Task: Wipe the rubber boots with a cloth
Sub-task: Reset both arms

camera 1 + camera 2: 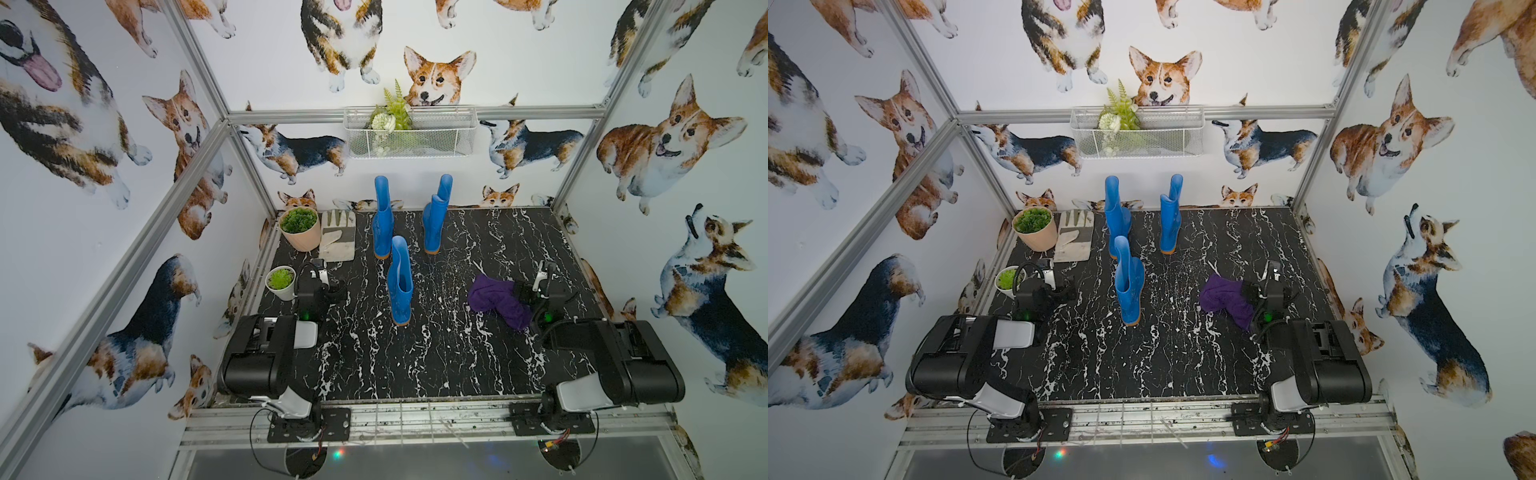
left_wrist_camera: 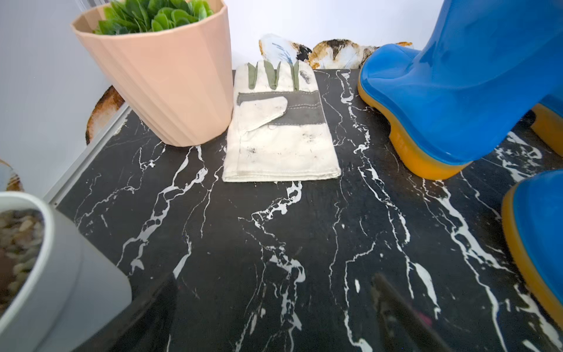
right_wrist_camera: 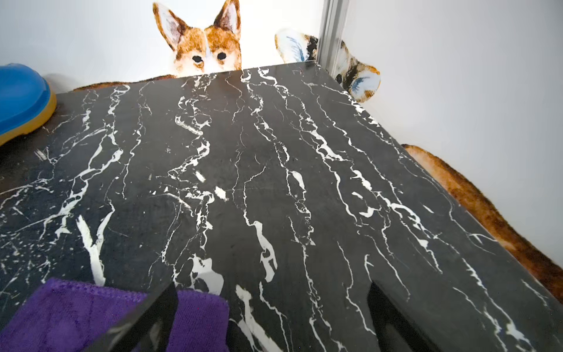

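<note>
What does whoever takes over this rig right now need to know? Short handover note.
Left end effector: open, empty, low over the table near the small white pot.
Right end effector: open, nothing gripped; one finger is over the purple cloth's edge.
Cloth: crumpled on the table in front of the right arm.
Boots: all upright. The nearest boot is mid-table; the back-left boot and back-right boot stand farther back.
Done: nothing evident; cloth not picked up.
Left: grasp cloth, wipe every boot.
</note>
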